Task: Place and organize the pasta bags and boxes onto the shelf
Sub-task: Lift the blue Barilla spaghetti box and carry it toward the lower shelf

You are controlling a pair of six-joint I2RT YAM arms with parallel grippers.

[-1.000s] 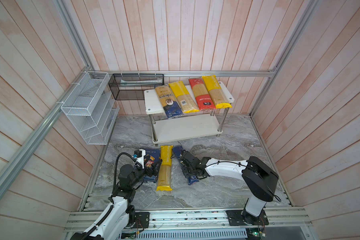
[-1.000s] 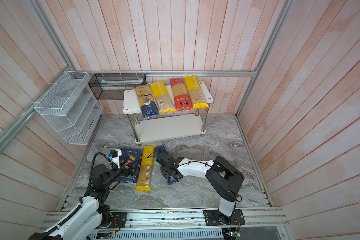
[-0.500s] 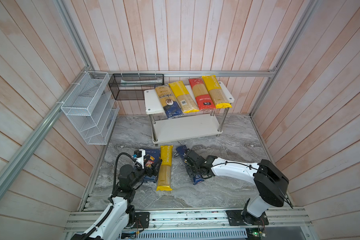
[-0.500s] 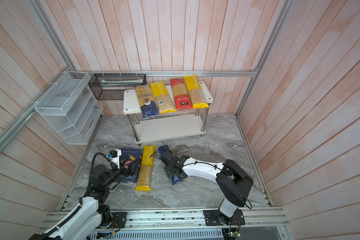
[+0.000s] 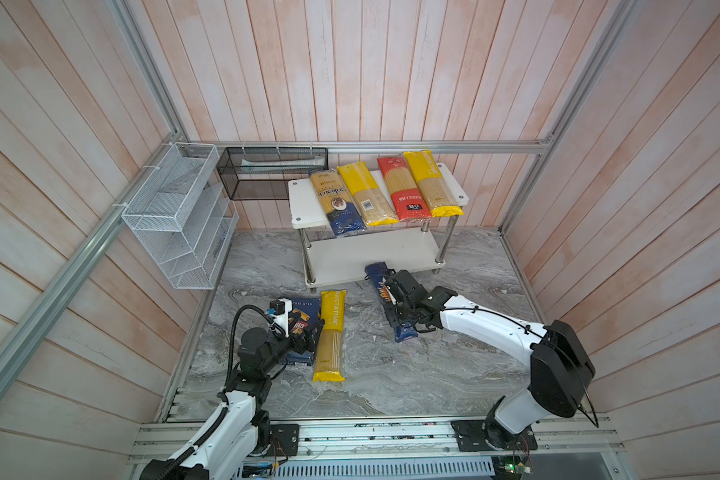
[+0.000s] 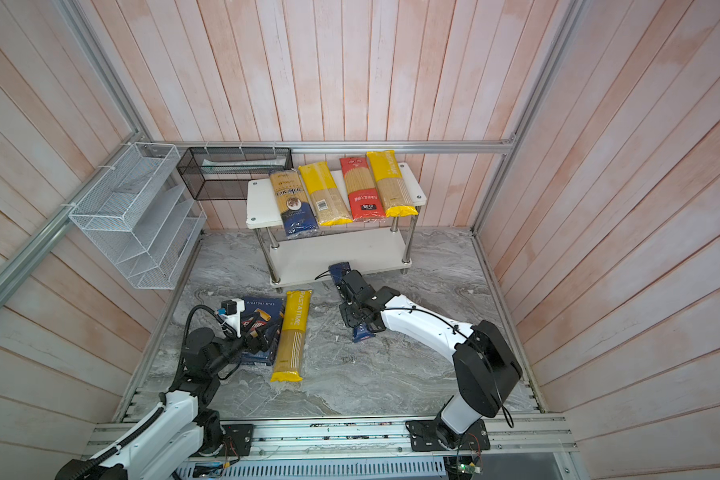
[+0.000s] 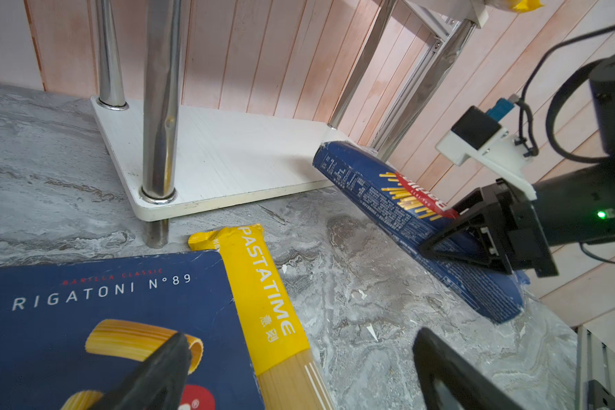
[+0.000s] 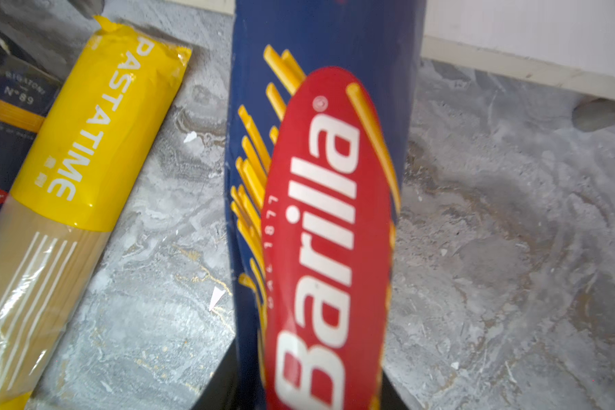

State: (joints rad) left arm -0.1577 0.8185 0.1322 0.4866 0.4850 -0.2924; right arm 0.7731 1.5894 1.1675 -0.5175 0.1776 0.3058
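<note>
Both fingers (image 7: 164, 369) of L gripper (image 7: 299, 337) spread, hovering above wide rigatoni box (image 7: 103, 319) lying flat on floor (image 7: 352, 284); yellow PASTATIME bag (image 7: 263, 284) lies against its right edge. R gripper (image 5: 393, 301) pinches narrow spaghetti box (image 7: 370, 184) near mid-length; box tilted, far end at front edge of lower board of shelf (image 7: 228, 152).

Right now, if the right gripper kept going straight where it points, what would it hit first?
Either the floor in front of the shelf or the shelf's lower board: the right gripper points steeply down and the spaghetti box in it reaches the board's front edge, but depth is unclear, so which comes first can't be told.
</note>
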